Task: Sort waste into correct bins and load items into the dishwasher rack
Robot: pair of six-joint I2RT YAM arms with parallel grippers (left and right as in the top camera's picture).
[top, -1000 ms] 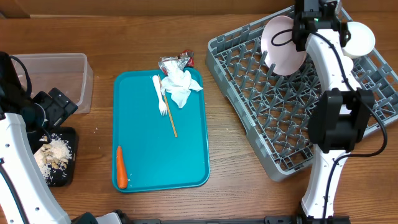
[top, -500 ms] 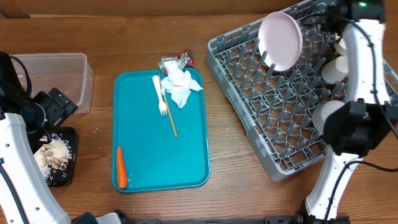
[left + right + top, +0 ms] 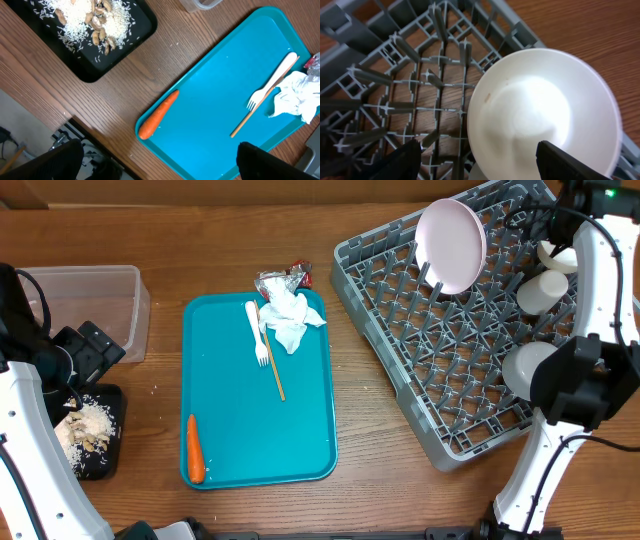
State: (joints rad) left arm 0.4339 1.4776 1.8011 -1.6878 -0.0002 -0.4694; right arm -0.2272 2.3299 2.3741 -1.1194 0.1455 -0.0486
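Moved on from the plate (image 3: pixel 452 245) since a second ago, right arm swung out to the rack's far right corner. Now, left to right.

- **Bins:** First up, clear tub (image 3: pixel 85 300), nothing showing in it. Just below, black tray (image 3: pixel 132 27), already loaded with the rice-and-nut scraps (image 3: pixel 85 17).
- **Left gripper** (image 3: pixel 155 162)**:** Hanging above the counter (image 3: pixel 380 480) left of the teal tray, fingers spread wide, gripping nothing.
- **Teal tray** (image 3: pixel 290 430)**:** Carrot (image 3: pixel 195 448), fork (image 3: pixel 257 330), thin wooden stick (image 3: pixel 273 365) and napkin (image 3: pixel 290 320) lying on it. Foil wrapper (image 3: pixel 285 278) at the far edge. All waiting.
- **Rack** (image 3: pixel 400 350)**:** Plate stood on edge among the pegs, one bowl nearer the front. What looks from above like the cup (image 3: pixel 540 290), plus a bowl (image 3: pixel 553 253), tucked in at the corner.
- **Right gripper** (image 3: pixel 480 162)**:** Poised over that bowl, fingers wide apart, let go.

Judging the score: scraps binned and four dishes racked. Still to come: fork into the rack, then napkin, wrapper and carrot to sort.
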